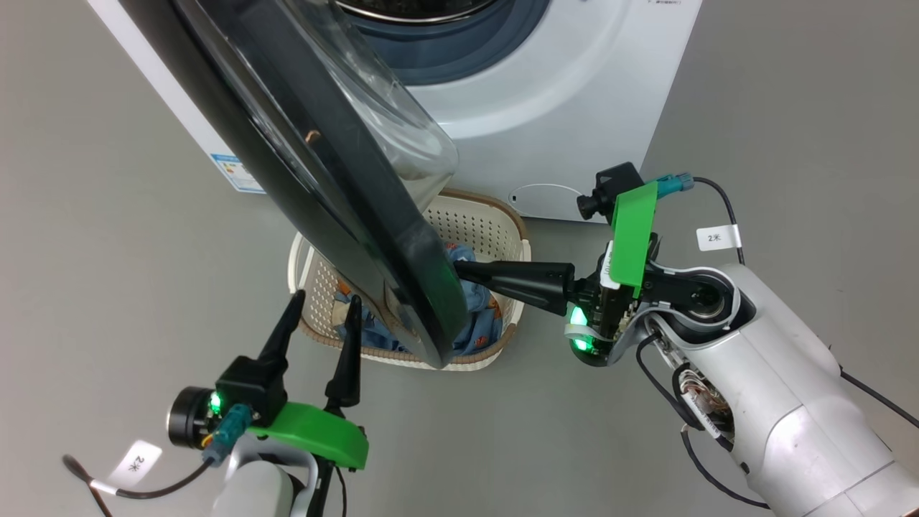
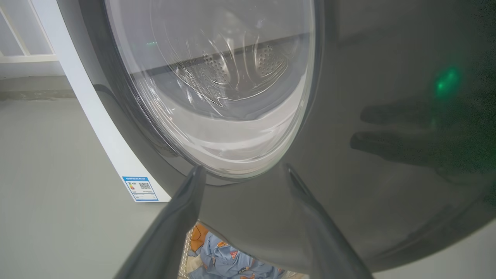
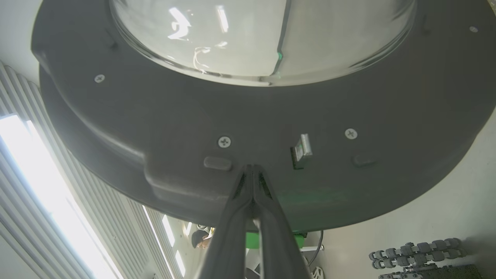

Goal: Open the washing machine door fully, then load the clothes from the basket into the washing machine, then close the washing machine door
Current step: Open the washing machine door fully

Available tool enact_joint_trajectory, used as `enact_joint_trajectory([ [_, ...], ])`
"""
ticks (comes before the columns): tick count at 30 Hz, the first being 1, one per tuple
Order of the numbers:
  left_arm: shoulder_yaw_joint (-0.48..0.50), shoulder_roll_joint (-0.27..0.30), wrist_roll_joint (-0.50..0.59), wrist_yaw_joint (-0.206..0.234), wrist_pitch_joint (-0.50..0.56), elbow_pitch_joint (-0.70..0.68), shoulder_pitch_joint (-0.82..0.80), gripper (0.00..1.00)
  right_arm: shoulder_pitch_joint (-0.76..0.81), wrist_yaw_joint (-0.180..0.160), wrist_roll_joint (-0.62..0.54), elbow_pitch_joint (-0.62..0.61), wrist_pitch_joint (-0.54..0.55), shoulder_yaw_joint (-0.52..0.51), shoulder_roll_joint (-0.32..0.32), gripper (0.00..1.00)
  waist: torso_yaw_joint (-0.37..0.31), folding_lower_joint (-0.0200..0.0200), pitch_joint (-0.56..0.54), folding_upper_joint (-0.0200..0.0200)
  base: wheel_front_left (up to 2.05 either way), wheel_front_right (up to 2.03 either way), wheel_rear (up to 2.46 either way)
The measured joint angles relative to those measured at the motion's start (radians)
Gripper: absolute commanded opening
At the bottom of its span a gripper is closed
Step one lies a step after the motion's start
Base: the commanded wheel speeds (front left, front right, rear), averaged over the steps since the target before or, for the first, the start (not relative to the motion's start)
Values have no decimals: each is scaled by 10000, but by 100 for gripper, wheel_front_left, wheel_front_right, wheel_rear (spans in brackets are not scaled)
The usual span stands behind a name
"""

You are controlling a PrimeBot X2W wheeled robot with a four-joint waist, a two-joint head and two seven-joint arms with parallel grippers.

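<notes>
Grey floor [image 1: 108,251] carries the basket [image 1: 477,222] of clothes [image 1: 482,319], half under the part-open washing machine door [image 1: 337,208]. My right gripper [image 1: 459,271], pressed together, touches its inner face; my left gripper [image 1: 325,298] is spread, empty. Next: push it fully open.

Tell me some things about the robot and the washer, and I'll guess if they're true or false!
1. The basket sits in front of the washer. True.
2. The door is shut. False: it stands swung out over the basket.
3. The clothes are in the washer. False: they lie in the basket.
4. The right gripper has its fingers pressed together. True.
5. The left gripper holds the clothes. False: it is open, with nothing between its fingers.
</notes>
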Motion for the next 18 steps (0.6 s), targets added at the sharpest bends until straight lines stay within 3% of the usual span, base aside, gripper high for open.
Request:
enact_joint_trajectory([
  [10,134,0,2,0,0,2,10,100,81,0,176,-2,-627,-2,-17,0,-84,0,-94,0,0,0,0],
  [18,407,2,174,2,0,113,206,100,722,0,-345,-928,-2253,-779,-433,0,-306,1,-285,0,0,0,0],
])
